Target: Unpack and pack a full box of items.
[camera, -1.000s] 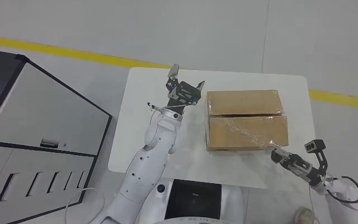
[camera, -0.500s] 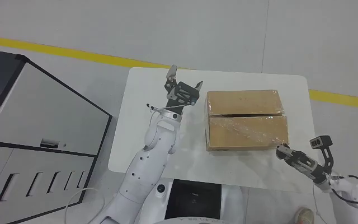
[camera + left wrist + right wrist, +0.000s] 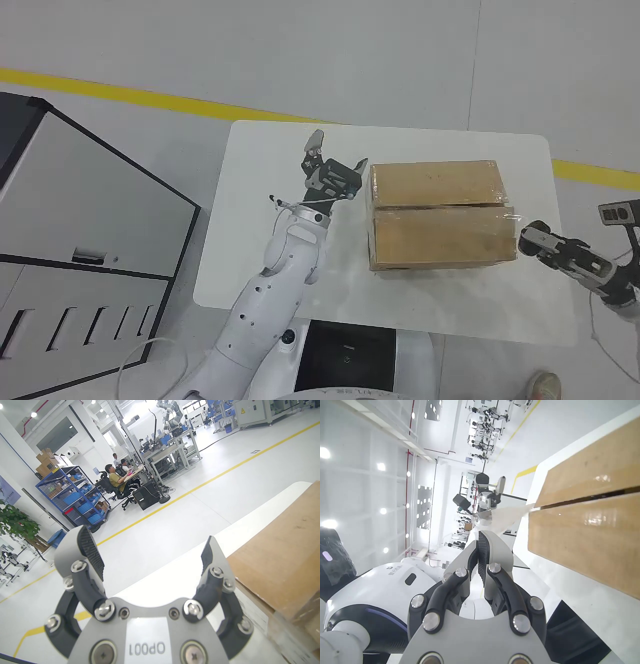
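A brown cardboard box (image 3: 435, 215) lies on the white table (image 3: 250, 260), its top flaps shut along a middle seam. My left gripper (image 3: 338, 152) hovers open just beside the box's left end; in the left wrist view the left gripper (image 3: 147, 540) holds nothing and the box (image 3: 282, 555) stands close by. My right gripper (image 3: 530, 238) is at the box's right end, shut on a strip of clear tape (image 3: 505, 516). That strip stretches from the right gripper (image 3: 478, 540) to the seam of the box (image 3: 582, 530).
A dark-framed cabinet (image 3: 80, 220) stands on the floor left of the table. A yellow floor line (image 3: 120, 95) runs behind the table. The table has bare surface in front of and to the left of the box.
My right gripper has swung from the box's front right corner out to its right end, drawing the tape along. The left gripper has shifted slightly toward the box.
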Motion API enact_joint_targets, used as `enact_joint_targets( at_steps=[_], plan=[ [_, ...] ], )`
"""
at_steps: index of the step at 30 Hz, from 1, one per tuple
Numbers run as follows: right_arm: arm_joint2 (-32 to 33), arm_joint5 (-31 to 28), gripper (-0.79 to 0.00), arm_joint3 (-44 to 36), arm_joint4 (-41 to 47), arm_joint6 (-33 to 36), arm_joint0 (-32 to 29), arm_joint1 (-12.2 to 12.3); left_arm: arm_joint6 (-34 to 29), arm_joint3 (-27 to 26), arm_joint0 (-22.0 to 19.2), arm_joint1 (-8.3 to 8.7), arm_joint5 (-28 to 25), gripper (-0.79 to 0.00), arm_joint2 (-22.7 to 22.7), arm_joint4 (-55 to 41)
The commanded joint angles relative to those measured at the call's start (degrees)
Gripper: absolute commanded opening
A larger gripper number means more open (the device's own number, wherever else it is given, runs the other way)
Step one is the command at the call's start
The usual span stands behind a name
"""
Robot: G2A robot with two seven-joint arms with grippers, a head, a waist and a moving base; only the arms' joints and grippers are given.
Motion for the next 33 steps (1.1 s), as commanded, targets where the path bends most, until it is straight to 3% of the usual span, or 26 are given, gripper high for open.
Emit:
enact_joint_targets(
  at_steps=[1, 16, 25, 33],
  plan=[
    [-0.2, 0.8, -0.785, -1.9, -1.3, -1.1, 1.3, 0.1, 0.3, 0.4, 0.0, 0.05, 0.1, 0.0, 0.0, -0.4],
    [-6.1, 7.1, -0.785, -1.2, -9.2, 0.5, 18.0, 1.6, 3.6, 0.9, 2.1, 0.47, -0.3, 0.0, 0.8, -4.0],
    [-9.3, 7.9, -0.785, 0.2, -11.2, -1.3, 22.1, 1.8, 3.4, -3.1, 7.8, 1.9, -4.9, 0.0, 0.2, 0.5],
    [-8.4, 8.1, -0.785, 5.2, -11.7, 0.5, 23.3, 2.3, 0.8, 0.8, 5.3, 1.54, -3.9, 0.0, 2.8, -0.7]
  ],
)
